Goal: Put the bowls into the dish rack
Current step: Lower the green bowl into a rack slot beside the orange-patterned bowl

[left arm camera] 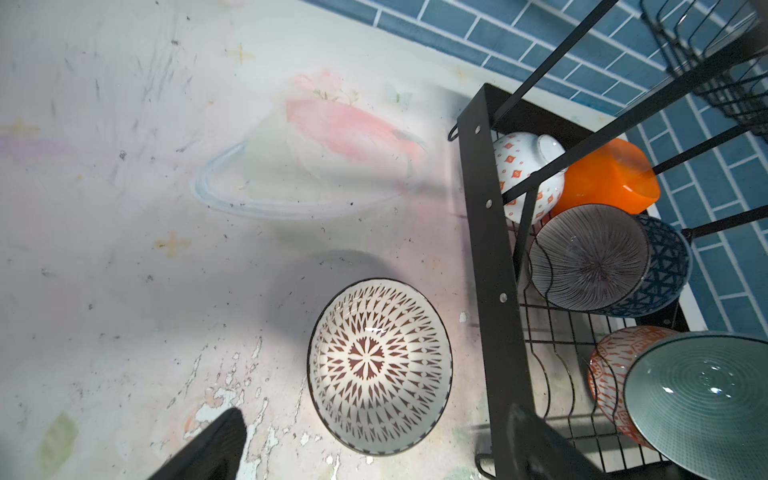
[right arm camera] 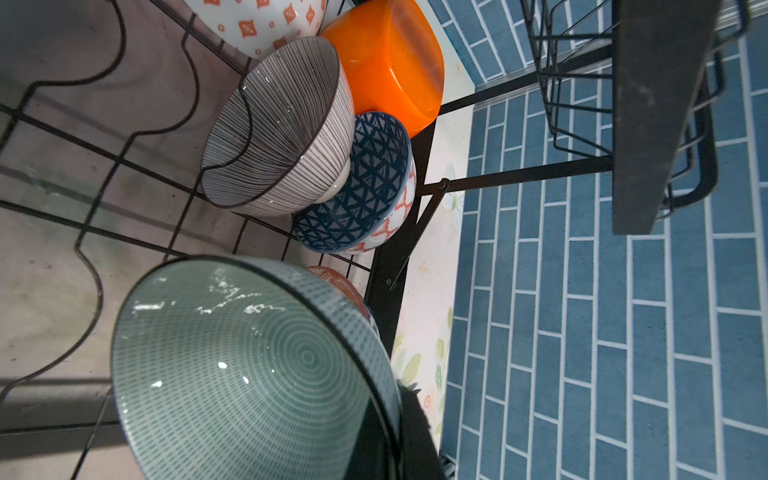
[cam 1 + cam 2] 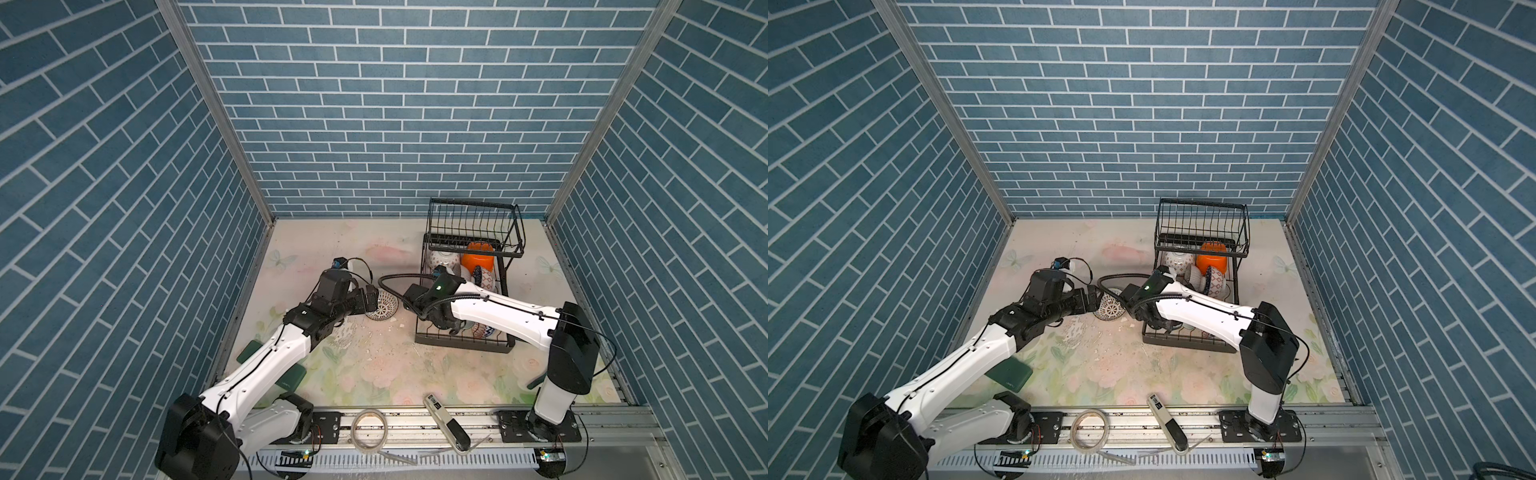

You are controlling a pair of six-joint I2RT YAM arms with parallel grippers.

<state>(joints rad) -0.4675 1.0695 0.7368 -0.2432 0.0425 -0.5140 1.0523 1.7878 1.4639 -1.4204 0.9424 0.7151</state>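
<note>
Hovering well over the tabletop (image 3: 365, 374), the left claw (image 3: 372, 302) stands spread wide above and short of a white bowl with a brown star pattern (image 1: 380, 365). This bowl sits upright just beside the dish rack (image 3: 465, 347), outside its long side rail, and in the left wrist view both fingers are clear of it. The right claw (image 3: 444, 324) reaches into the near end of the rack's lower tier, pinching the rim of a pale green bowl (image 2: 249, 374) that is tilted on edge. Whether that bowl rests on the curved slot wires cannot be told. A red-orange patterned bowl (image 1: 611, 365) lies just behind it. Farther back on the same tier, a striped bowl (image 2: 274, 124) leans against a navy lattice bowl (image 2: 365, 187), next to an orange plastic bowl (image 1: 602, 178) and a white bowl with orange diamonds (image 1: 519, 174)
</note>
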